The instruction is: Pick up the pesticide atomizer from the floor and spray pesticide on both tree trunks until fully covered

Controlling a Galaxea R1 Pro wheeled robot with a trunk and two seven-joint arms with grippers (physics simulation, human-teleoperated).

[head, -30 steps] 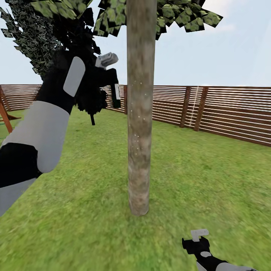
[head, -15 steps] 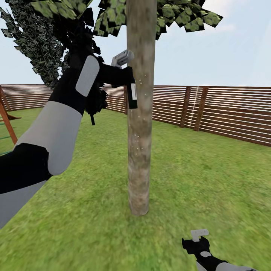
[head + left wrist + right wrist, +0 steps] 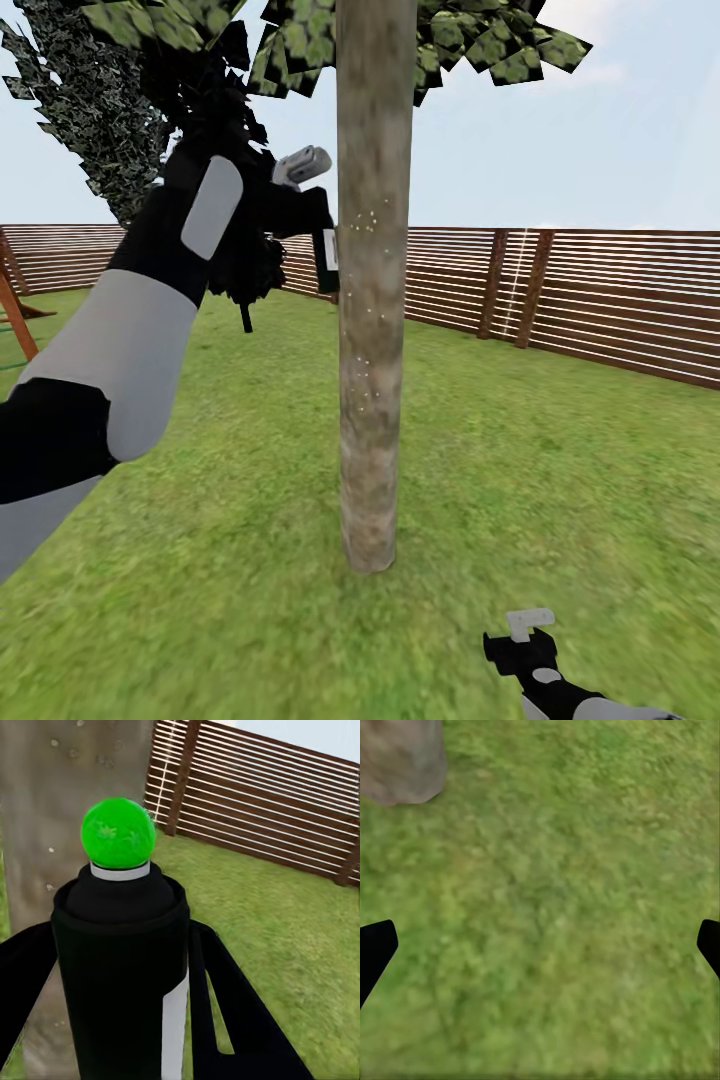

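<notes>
A thick grey-brown tree trunk [image 3: 374, 330] stands just ahead on the lawn, leaves [image 3: 480, 40] spreading above it. My left gripper [image 3: 300, 212] is raised beside the trunk's left side, shut on the pesticide atomizer [image 3: 324, 248], a dark bottle with a pale grey head [image 3: 304, 165]. In the left wrist view the atomizer [image 3: 120, 967] sits between two black fingers [image 3: 232, 1012], with a green dot [image 3: 118, 832] on top and the trunk [image 3: 67, 787] close behind. Fine pale pesticide specks [image 3: 371, 220] dot the bark. My right gripper [image 3: 520, 640] hangs low and open over grass [image 3: 555, 915].
A brown slat fence [image 3: 600, 300] runs behind the tree. A dark narrow tree [image 3: 100, 110] stands at the back left, and a reddish wooden post [image 3: 14, 305] leans at the left edge. The trunk's base [image 3: 401, 757] lies near my right gripper. Lawn stretches to the right.
The left arm swung the atomizer right toward the trunk, then back left a little. More pale specks now show on the bark at atomizer height. The right arm stayed still.
</notes>
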